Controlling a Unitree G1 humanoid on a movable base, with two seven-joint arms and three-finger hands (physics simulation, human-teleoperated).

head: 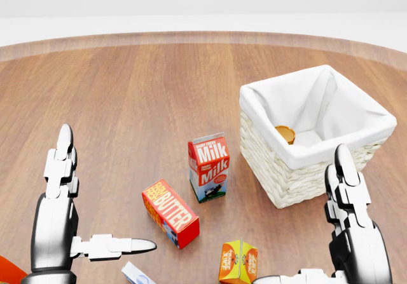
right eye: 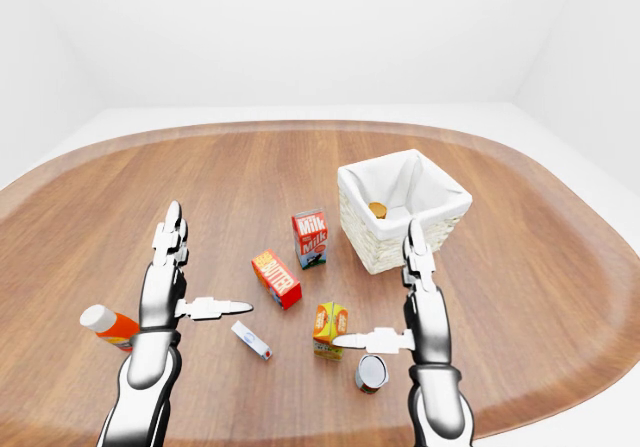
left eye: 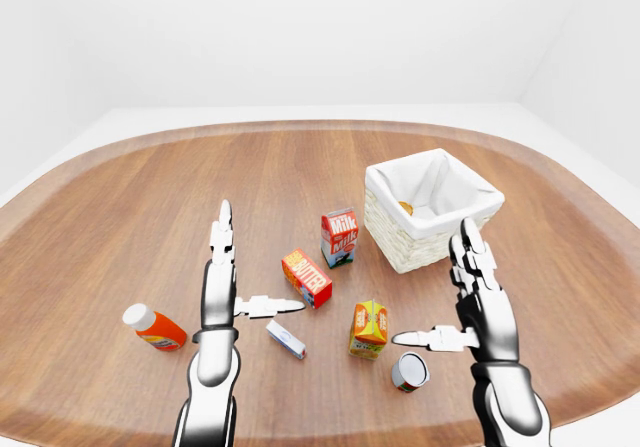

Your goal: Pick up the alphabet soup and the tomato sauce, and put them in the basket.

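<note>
Both hands are spread wide and empty: the right hand [left eye: 482, 307] hovers just above a standing can [left eye: 409, 372], basket [left eye: 433, 213] beyond its fingertips; left hand [left eye: 222, 287] beside the butter box [left eye: 307, 278].

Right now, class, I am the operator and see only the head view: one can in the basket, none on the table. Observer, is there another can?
Observer: Yes. The left-eye view shows a can on the table, just below the orange carton and under the thumb of the right hand.
Operator: What is the red corner at my bottom left?
Observer: A red-orange bottle with a white cap, lying left of the left hand.
Operator: Is the right hand holding anything?
Observer: No. Its thumb, cut off in your view, is spread wide and the hand is empty.
</note>
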